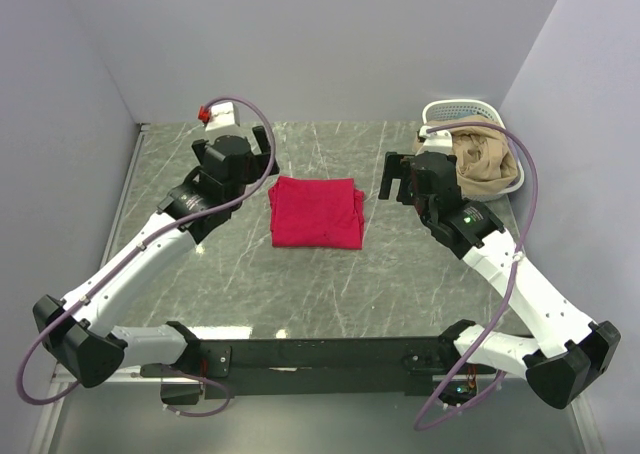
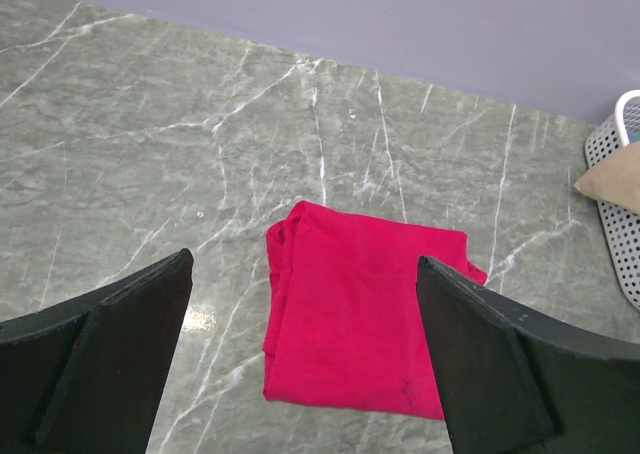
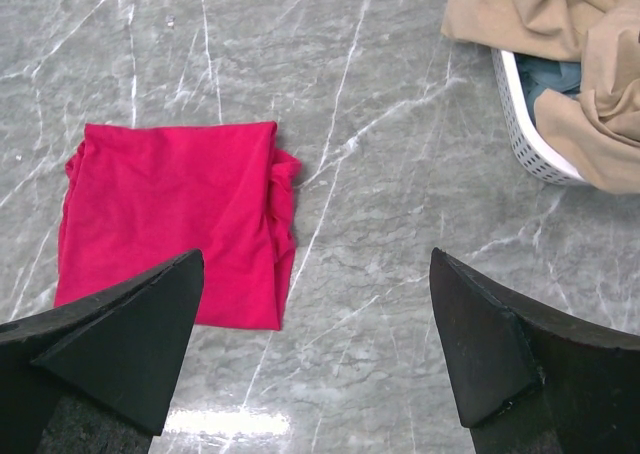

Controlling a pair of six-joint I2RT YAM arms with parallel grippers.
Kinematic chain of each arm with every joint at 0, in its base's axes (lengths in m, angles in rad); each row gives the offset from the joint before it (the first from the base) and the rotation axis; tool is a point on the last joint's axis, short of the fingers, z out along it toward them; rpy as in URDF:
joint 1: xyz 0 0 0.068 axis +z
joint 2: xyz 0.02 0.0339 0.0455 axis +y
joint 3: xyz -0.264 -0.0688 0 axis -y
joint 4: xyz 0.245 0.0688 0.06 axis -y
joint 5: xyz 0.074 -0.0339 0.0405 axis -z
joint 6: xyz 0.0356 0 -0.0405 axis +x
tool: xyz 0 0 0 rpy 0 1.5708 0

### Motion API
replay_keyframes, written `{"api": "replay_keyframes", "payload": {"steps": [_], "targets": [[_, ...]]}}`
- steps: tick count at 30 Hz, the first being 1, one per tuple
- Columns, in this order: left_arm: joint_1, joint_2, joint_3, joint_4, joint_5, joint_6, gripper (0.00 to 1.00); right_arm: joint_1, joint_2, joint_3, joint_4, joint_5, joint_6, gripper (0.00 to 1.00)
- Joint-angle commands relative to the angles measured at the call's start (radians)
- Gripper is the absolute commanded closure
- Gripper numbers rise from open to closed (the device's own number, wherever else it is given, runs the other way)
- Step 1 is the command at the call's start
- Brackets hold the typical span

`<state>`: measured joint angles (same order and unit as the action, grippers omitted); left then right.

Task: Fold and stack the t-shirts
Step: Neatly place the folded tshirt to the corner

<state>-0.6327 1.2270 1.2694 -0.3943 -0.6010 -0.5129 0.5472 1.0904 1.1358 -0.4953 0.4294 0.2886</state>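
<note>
Black and spread wide, my left gripper [image 2: 305,264] and right gripper [image 3: 315,257] both hold nothing, hovering either side of the one red t-shirt [image 1: 316,212], which lies folded flat in the middle of the table [image 1: 330,284]. I judge that shirt done, so moving it aside with my left gripper comes next. Fetching another calls for my right gripper to reach far right into the one white basket [image 1: 470,106], where tan cloth [image 1: 485,164] is heaped over something blue [image 3: 550,74]; I cannot count the shirts there.
</note>
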Motion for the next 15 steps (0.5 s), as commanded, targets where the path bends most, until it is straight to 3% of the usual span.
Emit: {"api": "replay_keyframes", "payload": {"steps": [1,15], "targets": [[-0.005,0.025,0.051,0.021,-0.022,0.03,0.0,0.005,-0.001,0.002,0.012,0.026,0.004,0.0],[-0.004,0.046,0.045,0.02,-0.023,0.019,0.0,-0.003,0.012,0.001,0.015,0.016,0.001,0.0]]}}
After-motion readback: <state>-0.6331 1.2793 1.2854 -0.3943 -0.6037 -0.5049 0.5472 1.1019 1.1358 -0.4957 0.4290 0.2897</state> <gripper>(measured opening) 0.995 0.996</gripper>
